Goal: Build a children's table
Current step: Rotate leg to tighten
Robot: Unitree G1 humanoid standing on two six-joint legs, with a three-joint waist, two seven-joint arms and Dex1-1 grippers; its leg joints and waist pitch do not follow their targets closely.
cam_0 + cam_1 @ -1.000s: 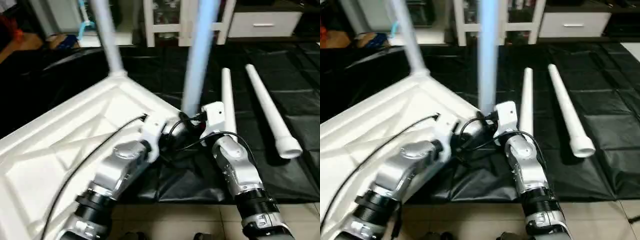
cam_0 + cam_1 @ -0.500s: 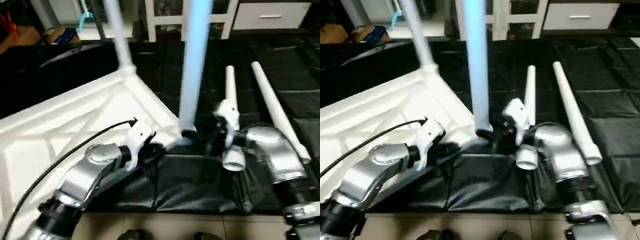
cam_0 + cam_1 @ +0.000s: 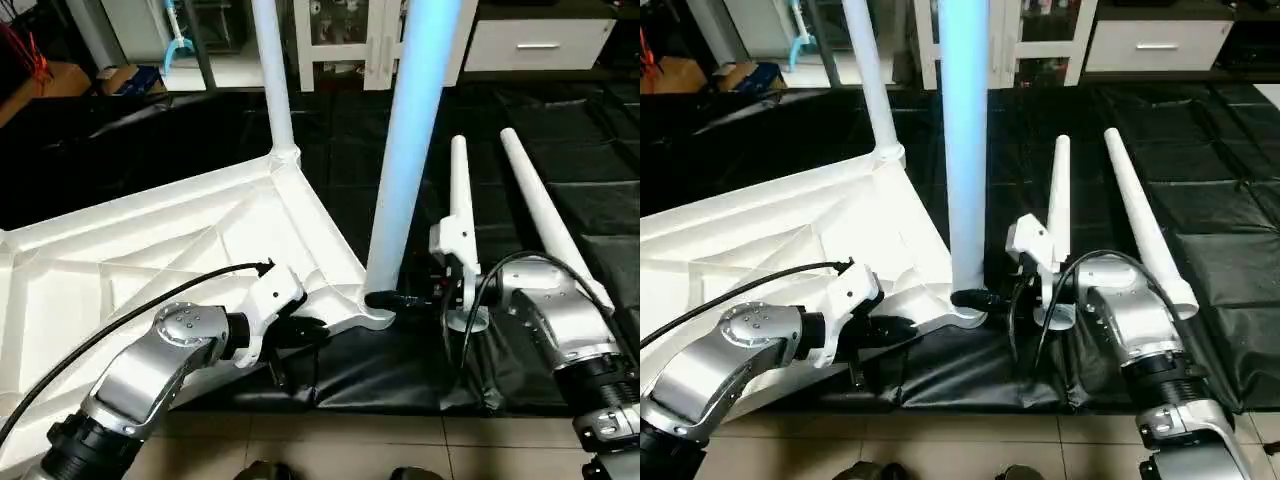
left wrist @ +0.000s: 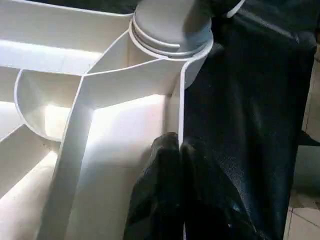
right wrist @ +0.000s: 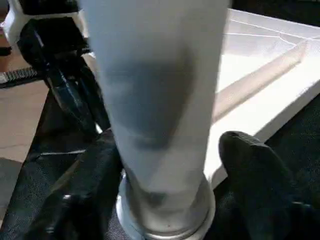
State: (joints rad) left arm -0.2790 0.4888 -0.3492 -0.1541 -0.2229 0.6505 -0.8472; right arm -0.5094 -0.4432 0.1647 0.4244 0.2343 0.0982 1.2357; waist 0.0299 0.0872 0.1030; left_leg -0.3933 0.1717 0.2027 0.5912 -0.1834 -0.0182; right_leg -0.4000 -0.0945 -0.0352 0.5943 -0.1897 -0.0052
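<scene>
Tabletop (image 3: pixel 150 250) lies upside down on the black floor mat (image 3: pixel 600 230), ribbed underside up, filling the left half of the scene. Two legs are upright in its sockets: far-corner leg (image 3: pixel 272 70) and near-right-corner leg (image 3: pixel 410 150), seated in the corner socket (image 3: pixel 378 310).

Two loose legs on the mat to the right of the tabletop, roughly parallel, running near to far: inner one (image 3: pixel 459 200) just beside the right hand, outer one (image 3: pixel 545 215) further right, apart from it.

Left hand (image 4: pixel 172 150): fingers together, the tabletop's thin near edge wall between them, tips just beside the corner socket. Head view puts it (image 3: pixel 305 330) at the near-right edge of the tabletop, left of the seated leg.

Right hand (image 5: pixel 170 165): fingers apart, one on each side of the base of the near-right leg, just above the socket collar. Left finger (image 5: pixel 100 170) looks close against the tube; right finger (image 5: pixel 250 170) shows a gap, so not clamped. From the head view the right hand (image 3: pixel 400 298) reaches in from the right at the leg's base.
</scene>
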